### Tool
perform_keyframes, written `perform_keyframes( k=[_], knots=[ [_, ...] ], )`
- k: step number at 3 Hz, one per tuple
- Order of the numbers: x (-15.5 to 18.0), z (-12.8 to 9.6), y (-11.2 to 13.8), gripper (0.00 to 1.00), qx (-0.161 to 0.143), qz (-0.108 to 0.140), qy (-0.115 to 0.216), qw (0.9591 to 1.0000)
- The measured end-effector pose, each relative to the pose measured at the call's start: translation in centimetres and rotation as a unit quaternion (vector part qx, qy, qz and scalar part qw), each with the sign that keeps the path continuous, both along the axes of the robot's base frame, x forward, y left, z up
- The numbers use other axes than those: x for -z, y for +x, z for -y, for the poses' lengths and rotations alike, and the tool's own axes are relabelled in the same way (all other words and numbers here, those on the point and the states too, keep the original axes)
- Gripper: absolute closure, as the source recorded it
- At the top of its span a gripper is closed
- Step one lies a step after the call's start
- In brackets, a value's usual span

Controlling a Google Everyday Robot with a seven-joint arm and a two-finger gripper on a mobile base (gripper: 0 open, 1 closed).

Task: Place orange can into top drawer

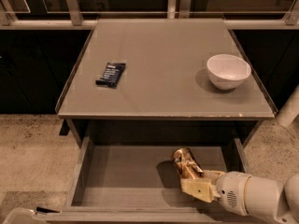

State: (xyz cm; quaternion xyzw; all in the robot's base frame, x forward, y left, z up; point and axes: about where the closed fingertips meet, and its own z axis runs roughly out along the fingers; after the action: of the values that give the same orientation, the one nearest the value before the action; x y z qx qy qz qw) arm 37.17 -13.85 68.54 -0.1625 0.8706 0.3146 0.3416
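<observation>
Looking down, you see your hand clamped around the orange can, holding it tilted inside the open top drawer, right of centre. Up on the tabletop sit a white bowl and a dark snack bar.

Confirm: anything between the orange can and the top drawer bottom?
Nothing visible. The tool grips the orange can inside the open top drawer, right of centre, over bare grey bottom. The snack bar and white bowl sit up on the tabletop.
</observation>
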Motion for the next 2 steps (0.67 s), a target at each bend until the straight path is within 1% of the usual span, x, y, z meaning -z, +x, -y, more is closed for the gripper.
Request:
perform_keyframes(
  k=[1,2],
  knots=[
    [5.11,0.26,0.73,1.00,-0.013,-0.039,0.018,0.9990],
    [5.94,0.07,0.65,0.81,-0.015,-0.047,0.025,0.9985]
  ],
)
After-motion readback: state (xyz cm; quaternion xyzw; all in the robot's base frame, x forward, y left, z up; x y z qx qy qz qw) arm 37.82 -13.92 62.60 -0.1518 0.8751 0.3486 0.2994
